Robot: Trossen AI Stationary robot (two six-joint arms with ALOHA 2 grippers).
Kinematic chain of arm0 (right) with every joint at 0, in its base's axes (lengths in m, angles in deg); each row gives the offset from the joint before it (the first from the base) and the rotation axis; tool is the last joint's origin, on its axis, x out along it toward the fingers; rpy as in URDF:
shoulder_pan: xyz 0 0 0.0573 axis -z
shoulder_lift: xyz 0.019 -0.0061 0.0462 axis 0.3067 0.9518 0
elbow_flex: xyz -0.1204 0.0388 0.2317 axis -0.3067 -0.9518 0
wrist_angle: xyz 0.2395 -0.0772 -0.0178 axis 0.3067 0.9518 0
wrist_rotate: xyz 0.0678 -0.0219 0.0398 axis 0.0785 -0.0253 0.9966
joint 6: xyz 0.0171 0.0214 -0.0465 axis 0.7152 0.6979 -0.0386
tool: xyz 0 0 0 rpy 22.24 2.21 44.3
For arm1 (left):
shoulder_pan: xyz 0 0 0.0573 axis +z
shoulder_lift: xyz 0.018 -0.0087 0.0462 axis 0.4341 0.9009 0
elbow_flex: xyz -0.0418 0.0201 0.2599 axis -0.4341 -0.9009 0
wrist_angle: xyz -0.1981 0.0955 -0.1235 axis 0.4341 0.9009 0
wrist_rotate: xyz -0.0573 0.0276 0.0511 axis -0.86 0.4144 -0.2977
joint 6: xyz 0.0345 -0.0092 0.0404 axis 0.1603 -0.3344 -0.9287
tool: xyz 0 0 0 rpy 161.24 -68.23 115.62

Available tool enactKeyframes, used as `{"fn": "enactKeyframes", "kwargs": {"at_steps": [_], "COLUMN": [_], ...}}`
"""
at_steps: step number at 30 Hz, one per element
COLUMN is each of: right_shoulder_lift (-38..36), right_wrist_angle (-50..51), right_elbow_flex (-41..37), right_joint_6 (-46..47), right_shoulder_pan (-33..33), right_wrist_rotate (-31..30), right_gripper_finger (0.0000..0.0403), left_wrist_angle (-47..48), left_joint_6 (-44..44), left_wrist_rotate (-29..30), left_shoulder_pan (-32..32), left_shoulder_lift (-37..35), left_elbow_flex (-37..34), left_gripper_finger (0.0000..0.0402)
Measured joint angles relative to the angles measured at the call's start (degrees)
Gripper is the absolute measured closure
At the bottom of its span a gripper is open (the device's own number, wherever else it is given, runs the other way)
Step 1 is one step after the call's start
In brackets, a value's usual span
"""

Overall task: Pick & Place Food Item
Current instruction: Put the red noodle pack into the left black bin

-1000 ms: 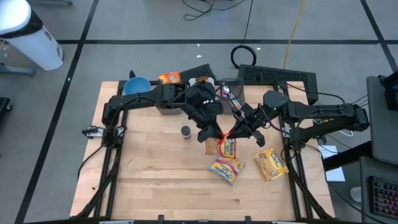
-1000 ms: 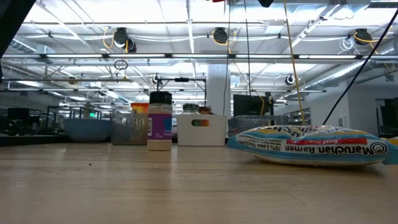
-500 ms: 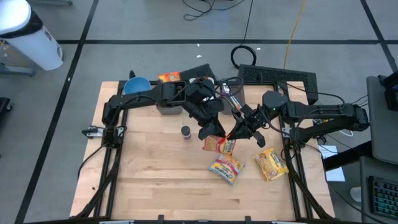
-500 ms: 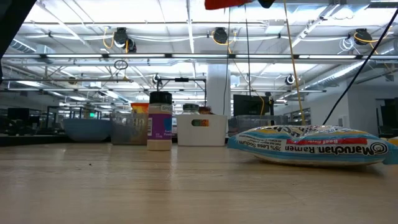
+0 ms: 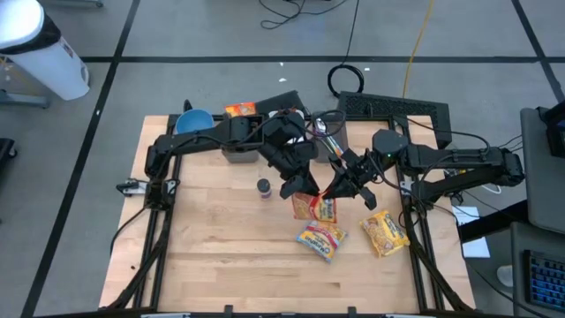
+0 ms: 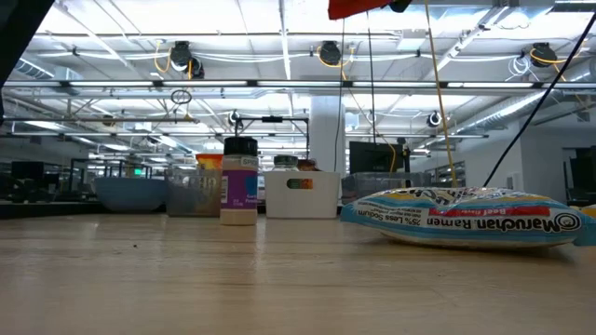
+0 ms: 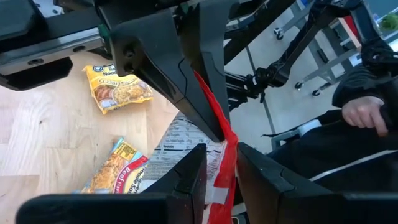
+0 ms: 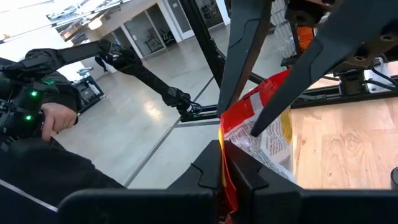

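A: Three ramen packets were counted: the held packet (image 5: pixel 314 206) hung in the air between both arms, two lay on the table (image 5: pixel 221 256).

B: Since a second before, it had hardly shifted. It hung above the table; right gripper (image 5: pixel 334 187) fingers pinched its top edge, left gripper fingers stood part open around it.

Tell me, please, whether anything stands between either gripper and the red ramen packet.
Nothing visible does. Both grippers are already at the red ramen packet, which hangs above the table: the right gripper pinches its top edge between its fingers, and the left gripper's fingers are part open around it. The spice jar stands off to the side.
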State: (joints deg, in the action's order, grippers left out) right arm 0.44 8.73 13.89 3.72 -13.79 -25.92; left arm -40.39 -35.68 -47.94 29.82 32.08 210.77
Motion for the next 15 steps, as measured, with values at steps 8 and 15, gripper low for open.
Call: {"fn": "enactKeyframes", "kwargs": {"at_steps": [8,15], "right_shoulder_lift": [0.00,0.02], "right_wrist_angle": [-0.10,-0.59], "right_elbow_flex": [0.00,-0.04], "right_joint_6": [-0.17,-0.17], "right_shoulder_pan": [0.46,0.48], "right_wrist_rotate": [0.00,-0.04], "right_gripper_finger": [0.0403,0.0403], "left_wrist_angle": [0.45,2.26], "left_joint_6": [0.00,0.00], "left_wrist_rotate": [-1.11,-0.31], "left_shoulder_pan": [-0.28,-0.37], "left_shoulder_lift": [0.00,0.00], "left_elbow_flex": [0.00,0.00], "left_gripper_finger": [0.0312,0.0312]}}
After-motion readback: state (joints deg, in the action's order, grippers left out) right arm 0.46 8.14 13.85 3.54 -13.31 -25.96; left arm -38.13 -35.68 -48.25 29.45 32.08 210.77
